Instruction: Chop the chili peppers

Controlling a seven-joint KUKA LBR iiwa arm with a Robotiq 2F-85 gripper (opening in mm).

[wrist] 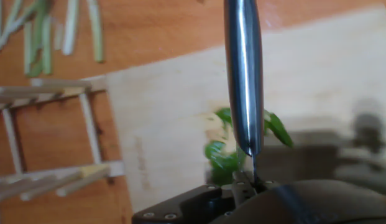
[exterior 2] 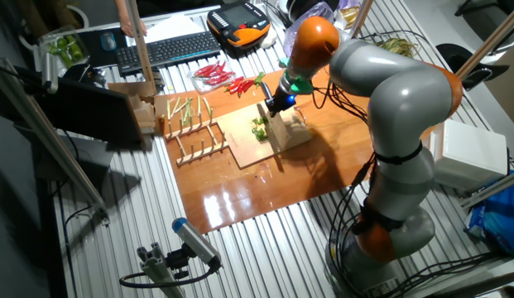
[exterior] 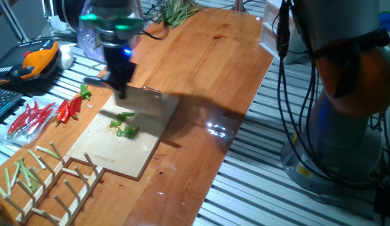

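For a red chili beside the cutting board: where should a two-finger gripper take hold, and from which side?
Take a red chili at mid-body, from straight above, fingers closing across its narrow width. It lies flat on the table, slender and long, in a loose cluster left of the cutting board, so a side approach would probably bump its neighbours. The stem end looks too thin to grip reliably.

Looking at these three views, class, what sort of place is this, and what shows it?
Most likely a robotics lab set up as a kitchen bench. A robot arm stands on a slotted metal table, a keyboard sits nearby, and green chili pieces lie on a cutting board.
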